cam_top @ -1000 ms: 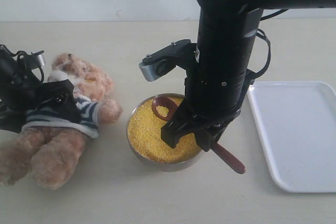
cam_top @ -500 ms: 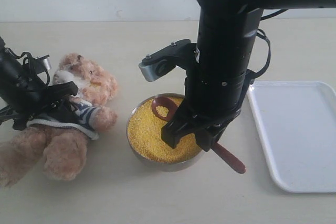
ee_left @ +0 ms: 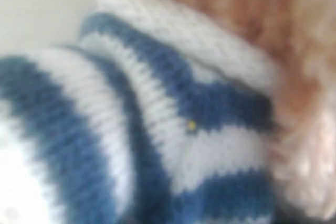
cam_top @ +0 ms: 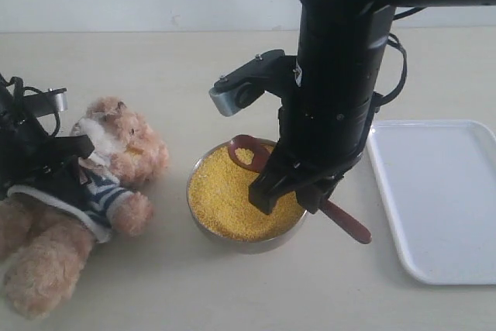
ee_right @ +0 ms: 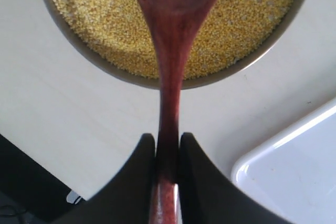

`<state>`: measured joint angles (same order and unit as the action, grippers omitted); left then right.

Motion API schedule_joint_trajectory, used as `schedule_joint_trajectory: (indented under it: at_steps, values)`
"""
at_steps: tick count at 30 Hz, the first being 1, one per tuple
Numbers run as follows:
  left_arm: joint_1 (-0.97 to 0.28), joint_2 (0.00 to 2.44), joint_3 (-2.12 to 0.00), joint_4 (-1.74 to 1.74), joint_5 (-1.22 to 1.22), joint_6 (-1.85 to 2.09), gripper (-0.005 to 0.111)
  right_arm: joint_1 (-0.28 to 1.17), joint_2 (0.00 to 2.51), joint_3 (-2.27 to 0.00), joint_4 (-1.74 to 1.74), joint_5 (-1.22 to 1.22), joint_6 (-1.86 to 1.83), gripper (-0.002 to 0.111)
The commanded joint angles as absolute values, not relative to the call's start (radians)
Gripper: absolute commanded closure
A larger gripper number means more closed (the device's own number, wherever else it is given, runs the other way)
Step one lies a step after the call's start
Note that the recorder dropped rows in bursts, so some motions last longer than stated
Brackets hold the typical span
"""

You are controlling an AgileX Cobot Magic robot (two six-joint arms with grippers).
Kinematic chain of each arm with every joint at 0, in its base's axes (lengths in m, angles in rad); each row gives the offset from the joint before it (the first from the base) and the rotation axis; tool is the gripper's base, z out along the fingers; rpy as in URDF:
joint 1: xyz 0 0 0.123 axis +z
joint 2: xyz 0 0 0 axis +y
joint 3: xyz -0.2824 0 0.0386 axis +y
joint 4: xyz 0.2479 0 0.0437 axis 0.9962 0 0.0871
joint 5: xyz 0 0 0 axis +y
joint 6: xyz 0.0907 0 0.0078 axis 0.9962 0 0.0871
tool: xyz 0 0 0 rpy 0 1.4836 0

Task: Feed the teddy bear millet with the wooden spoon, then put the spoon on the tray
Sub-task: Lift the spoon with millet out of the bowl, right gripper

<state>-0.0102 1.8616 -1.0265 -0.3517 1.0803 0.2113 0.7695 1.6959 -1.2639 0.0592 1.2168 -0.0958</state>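
- In the exterior view, the right gripper [cam_top: 288, 191] is seen clamped on the handle of the spoon [cam_top: 246, 153]. The spoon's scoop sits at the edge of the millet [cam_top: 221, 195], and the handle end pokes out past the bowl [cam_top: 232, 243] towards the tray [cam_top: 434, 191]. Only a little grain seems to be carried, and it could be spilled on the table [cam_top: 155, 75] if the spoon is tilted on the way across.
- The bear [cam_top: 116, 153] lies close to the bowl, with the left gripper [cam_top: 46, 160] at its striped body. Whether that gripper is closed cannot be told. If the bear is held loosely, it could slump and its muzzle could be missed.
- The bowl could be knocked or dragged if the spoon is drawn out low across its rim.
- In the left wrist view, only the shirt [ee_left: 199, 114] and some fur are shown, blurred and very close. No fingers are seen, so the grip cannot be confirmed. If only knit is pinched, the bear could swing or slip free.
- In the right wrist view, both fingers [ee_right: 143, 156] are pressed against the slim handle, one on each side. The spoon could be twisted between them, and its load tipped out.
- A tray corner is seen just beside the gripper. If the spoon is released too soon, it could be left across the rim or on the table.
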Motion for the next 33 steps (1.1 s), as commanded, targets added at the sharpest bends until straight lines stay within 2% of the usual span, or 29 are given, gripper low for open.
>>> schedule_joint_trajectory:
  at_steps: [1, 7, 18, 23, 33]
  values:
    - [-0.011, 1.821, -1.017, -0.317, 1.184, 0.211, 0.103, 0.768, 1.636, -1.285, 0.075, 1.221, -0.118, 0.109]
    - [-0.013, 1.773, -1.017, -0.355, 1.208, 0.225, 0.103, 0.768, 1.598, -1.317, 0.121, 1.221, -0.129, 0.109]
    - [-0.115, 1.746, -1.017, -0.364, 1.201, 0.244, 0.103, 0.819, 1.598, -1.317, 0.115, 1.221, -0.139, 0.109]
    - [-0.114, 1.741, -1.017, -0.376, 1.201, 0.254, 0.103, 0.869, 1.598, -1.317, 0.093, 1.221, -0.132, 0.109]
    - [-0.114, 1.668, -1.017, -0.405, 1.221, 0.254, 0.103, 0.869, 1.626, -1.395, 0.095, 1.221, -0.122, 0.109]
